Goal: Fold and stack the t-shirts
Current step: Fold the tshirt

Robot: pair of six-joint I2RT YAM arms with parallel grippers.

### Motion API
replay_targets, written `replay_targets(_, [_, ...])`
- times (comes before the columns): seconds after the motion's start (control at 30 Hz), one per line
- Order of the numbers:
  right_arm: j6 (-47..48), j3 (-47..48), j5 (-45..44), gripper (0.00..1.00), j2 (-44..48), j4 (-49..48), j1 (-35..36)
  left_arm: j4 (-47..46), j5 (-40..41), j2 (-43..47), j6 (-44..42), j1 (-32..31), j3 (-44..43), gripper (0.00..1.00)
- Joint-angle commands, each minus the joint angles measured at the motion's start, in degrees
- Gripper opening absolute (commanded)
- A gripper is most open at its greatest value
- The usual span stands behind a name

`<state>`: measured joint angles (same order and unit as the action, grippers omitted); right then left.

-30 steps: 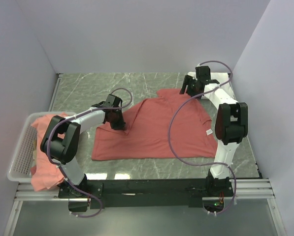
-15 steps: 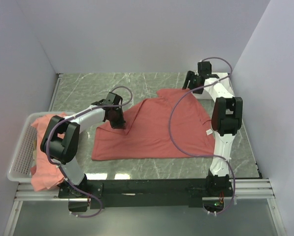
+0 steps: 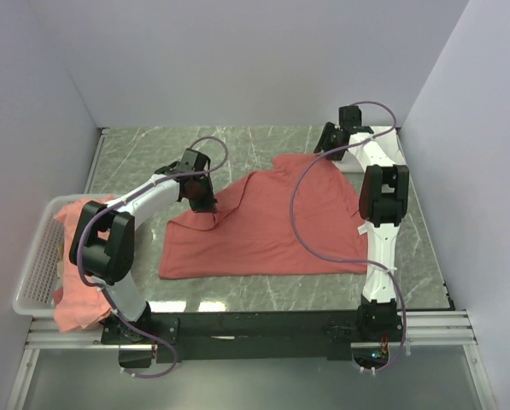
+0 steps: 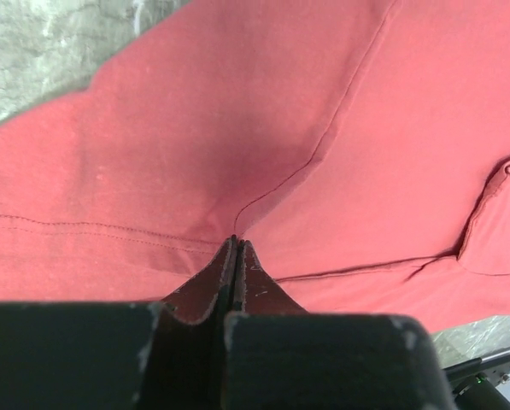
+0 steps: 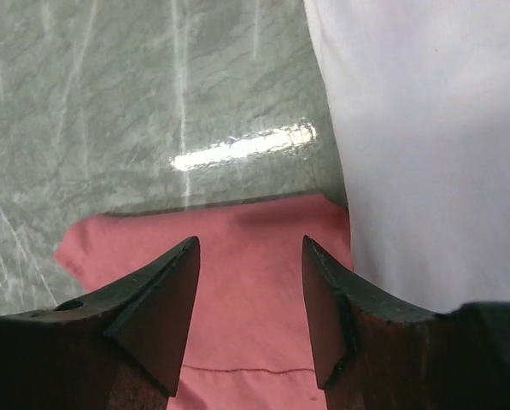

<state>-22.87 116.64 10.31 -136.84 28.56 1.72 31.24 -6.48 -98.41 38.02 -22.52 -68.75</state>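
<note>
A coral shirt (image 3: 263, 226) lies spread across the middle of the desk (image 3: 152, 154). My left jaws are clamped on a pinch of cloth at its left edge, and the fabric puckers up to the tips. My right jaws stand apart and hold nothing, over the shirt's far right corner, just beside a white shirt (image 5: 425, 128). To fold well, I judge the right jaws should grip that corner alone, clear of the white cloth, before both lift. More coral shirts (image 3: 75, 299) spill from a basket (image 3: 34, 265) on the left. The desk is grey marble, with pale walls (image 3: 237, 60) around it.
</note>
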Motion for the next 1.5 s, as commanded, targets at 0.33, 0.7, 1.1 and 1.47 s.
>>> replay_targets(0.33, [-2.88, 7.74, -7.14, 0.56, -2.74, 8.01, -0.31, 1.1, -2.13, 1.38, -2.95, 1.78, -3.32, 0.01])
replay_targets(0.7, [3.45, 4.24, -9.69, 0.56, 0.59, 8.29, -0.4, 0.84, -2.57, 1.03, -3.04, 2.66, -3.93, 0.01])
replay_targets(1.1, [7.76, -11.07, -3.89, 0.56, 15.27, -6.4, 0.04, 0.83, -1.78, 0.59, -3.04, 3.8, -4.2, 0.01])
replay_targets(1.47, [9.16, -19.78, -11.78, 0.52, 20.38, -4.21, -0.13, 1.36, -0.55, 0.41, -2.86, 4.86, -4.73, 0.01])
